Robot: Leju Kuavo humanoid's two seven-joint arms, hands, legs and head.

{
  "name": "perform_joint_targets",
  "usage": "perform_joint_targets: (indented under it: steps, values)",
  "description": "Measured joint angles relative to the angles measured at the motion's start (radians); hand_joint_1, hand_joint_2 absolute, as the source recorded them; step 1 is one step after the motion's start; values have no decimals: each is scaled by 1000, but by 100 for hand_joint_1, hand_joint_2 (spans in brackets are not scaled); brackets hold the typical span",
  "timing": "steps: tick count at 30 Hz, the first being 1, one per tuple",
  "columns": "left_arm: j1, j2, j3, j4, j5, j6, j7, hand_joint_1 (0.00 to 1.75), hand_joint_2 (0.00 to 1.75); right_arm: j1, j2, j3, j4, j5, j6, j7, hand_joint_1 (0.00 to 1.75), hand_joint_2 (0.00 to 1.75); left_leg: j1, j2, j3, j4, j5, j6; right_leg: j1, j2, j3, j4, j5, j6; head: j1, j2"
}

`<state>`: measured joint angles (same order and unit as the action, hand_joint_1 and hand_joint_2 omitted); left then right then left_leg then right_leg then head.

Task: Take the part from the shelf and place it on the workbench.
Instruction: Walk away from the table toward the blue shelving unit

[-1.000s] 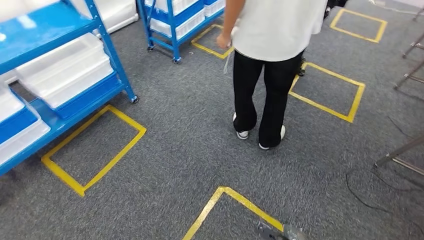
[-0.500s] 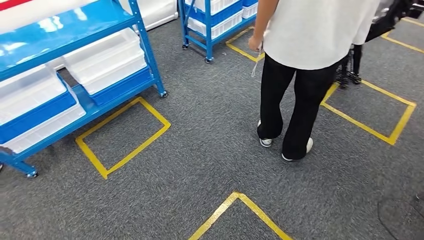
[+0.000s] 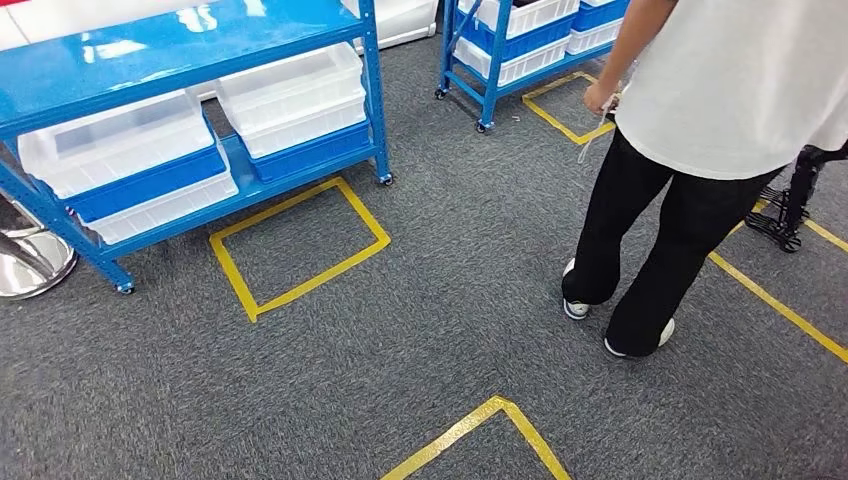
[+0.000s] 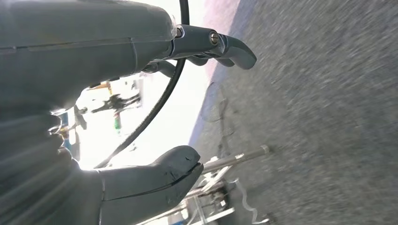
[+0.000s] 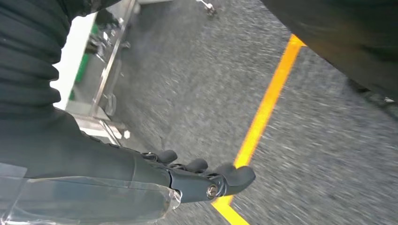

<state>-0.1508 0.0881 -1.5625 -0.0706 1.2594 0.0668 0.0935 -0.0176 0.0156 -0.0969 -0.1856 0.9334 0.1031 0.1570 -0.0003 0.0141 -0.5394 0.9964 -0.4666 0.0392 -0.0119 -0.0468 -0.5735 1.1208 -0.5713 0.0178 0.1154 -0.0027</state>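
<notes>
A blue wheeled shelf (image 3: pixel 190 45) stands at the upper left of the head view, with white and blue bins (image 3: pixel 120 150) (image 3: pixel 290 95) on its lower level. What lies in the bins cannot be made out. My left hand (image 4: pixel 108 51) hangs over grey carpet, its thumb (image 4: pixel 155 176) and fingers (image 4: pixel 230 47) apart and holding nothing. In the right wrist view my right hand (image 5: pixel 141 173) also hangs above the carpet with its fingers (image 5: pixel 230 178) stretched out and empty, over a yellow tape line (image 5: pixel 263 117).
A person (image 3: pixel 700 130) in a white shirt and black trousers stands at the right, back turned, with something thin dangling from a hand. A second blue shelf (image 3: pixel 490 60) stands behind. Yellow tape squares (image 3: pixel 300 240) mark the carpet. A round metal base (image 3: pixel 30 262) lies far left, a dark wheeled stand (image 3: pixel 790 210) far right.
The whole head picture has shifted to the right, so the camera has turned left. More of the near blue shelf has come into view, and the person has stayed in place.
</notes>
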Motion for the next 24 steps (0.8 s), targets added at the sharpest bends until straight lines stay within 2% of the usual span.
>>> perform_joint_targets:
  steps: [1, 2, 3, 4, 5, 6, 8, 9, 10, 11, 12, 13, 14, 16, 17, 18, 19, 20, 21, 23, 24]
  values:
    - [-2, 0, 0, 0, -5, 0, 1, 0, 175, 3, 0, 0, 0, -2, 1, 0, 0, 175, 0, -12, -3, 0, 2, 3, -1, 26, -32, 64, -33, 3, 0, 0]
    - [-4, 0, 0, 0, -10, 0, 1, 0, 175, 5, -1, 0, 1, -3, 3, 0, 0, 175, 0, -25, -5, 0, 4, 5, -1, 37, -65, 128, -59, 4, 0, 0]
    - [-5, 0, 0, 0, -15, 0, 2, 0, 175, 6, -2, 0, 2, -4, 5, 0, 0, 175, 0, -40, -7, 1, 4, 6, -1, 42, -88, 172, -68, 6, 0, 0]
    - [-5, 0, 0, 0, -19, 2, 3, 0, 175, 7, -4, 0, 3, -5, 6, 0, 0, 175, 0, -55, -7, 2, 4, 6, -1, 44, -96, 183, -56, 6, 0, 0]
    - [-5, 0, 0, 0, -25, 3, 5, 0, 175, 8, -5, 0, 4, -6, 7, 0, 0, 175, 1, -71, -6, 4, 4, 5, -2, 48, -85, 152, -25, 6, 0, 0]
    - [-5, 0, 0, 0, -30, 5, 6, 0, 175, 9, -5, 0, 4, -8, 8, 0, 0, 175, 1, -86, -5, 7, 3, 3, -3, 59, -58, 90, 17, 4, 0, 0]
    - [-9, -1, 0, 0, -43, 8, 7, 0, 175, 10, -6, 0, 5, -13, 12, -3, 0, 175, 0, -114, -9, 17, -1, -5, -5, 101, -5, -33, 70, -2, 0, 0]
    - [-11, -2, 0, 0, -50, 10, 8, 0, 175, 10, -6, 0, 6, -14, 15, -6, 0, 175, 1, -124, -14, 21, -2, -11, -5, 116, 9, -66, 78, -5, 0, 0]
    - [-12, -2, 0, 0, -57, 12, 9, 0, 175, 9, -6, 0, 6, -14, 17, -9, 0, 175, 1, -135, -19, 22, -2, -18, -4, 120, 13, -77, 75, -8, 0, 0]
    - [-12, -2, 0, 0, -64, 13, 12, 0, 175, 7, -6, 0, 6, -14, 19, -13, 0, 175, 2, -146, -23, 22, -1, -25, -4, 109, 14, -81, 76, -12, 0, 0]
    - [-12, -1, 0, 0, -69, 15, 14, 0, 175, 4, -4, 0, 6, -13, 19, -17, 0, 175, 3, -147, -25, 23, -1, -30, -5, 96, 16, -84, 78, -19, 0, 0]
    - [-11, 0, 0, 1, -72, 16, 17, 0, 175, 2, -2, 0, 6, -11, 19, -19, 0, 175, 3, -132, -31, 32, -9, -36, -6, 82, 18, -89, 80, -26, 0, 0]
    - [-12, 0, 0, 1, -75, 16, 20, 0, 175, 2, -1, 0, 6, -8, 19, -19, 0, 175, 2, -107, -44, 60, -27, -41, -9, 67, 19, -93, 82, -34, -1, 0]
    - [-18, 1, 0, 1, -79, 15, 23, 0, 175, 6, 0, 0, 6, -3, 21, -19, 0, 175, 3, -48, -95, 167, -90, -48, -8, 38, 19, -96, 81, -42, -1, 0]
    - [-20, 2, 0, 1, -81, 15, 24, 0, 175, 8, 0, 0, 7, -2, 21, -19, 0, 175, 6, -34, -127, 233, -120, -52, -7, 23, 19, -95, 80, -43, -1, 0]
    - [-20, 2, 0, 1, -82, 14, 25, 0, 175, 10, 0, 0, 7, -1, 22, -19, 0, 131, 8, -28, -151, 281, -136, -56, -6, 9, 18, -95, 79, -43, -1, 0]
    - [-19, 2, 0, 1, -84, 12, 27, 0, 175, 10, 1, 0, 7, 0, 22, -19, 0, 87, 10, -24, -158, 296, -132, -58, -5, -3, 19, -95, 78, -43, -1, 0]
    - [-18, 2, 0, 1, -85, 10, 29, 0, 175, 10, 1, 0, 7, 1, 23, -19, 0, 44, 12, -21, -144, 272, -110, -59, -5, -12, 20, -95, 77, -41, -1, 0]
    - [-17, 2, 0, 1, -86, 7, 32, 0, 175, 9, 1, 0, 7, 2, 23, -19, 0, 0, 13, -17, -113, 215, -77, -59, -5, -20, 22, -95, 75, -39, -1, 0]
    - [-17, 5, 0, 2, -93, 0, 41, 0, 175, 6, 2, 0, 7, 1, 23, -11, 0, 0, 11, -2, -40, 79, -24, -51, -4, -31, 27, -94, 71, -32, -1, 0]
    - [-17, 7, 0, 2, -97, -3, 45, 0, 175, 4, 3, 0, 7, -1, 21, -5, 0, 0, 8, 3, -18, 38, -13, -46, -3, -35, 29, -93, 70, -27, -1, 0]
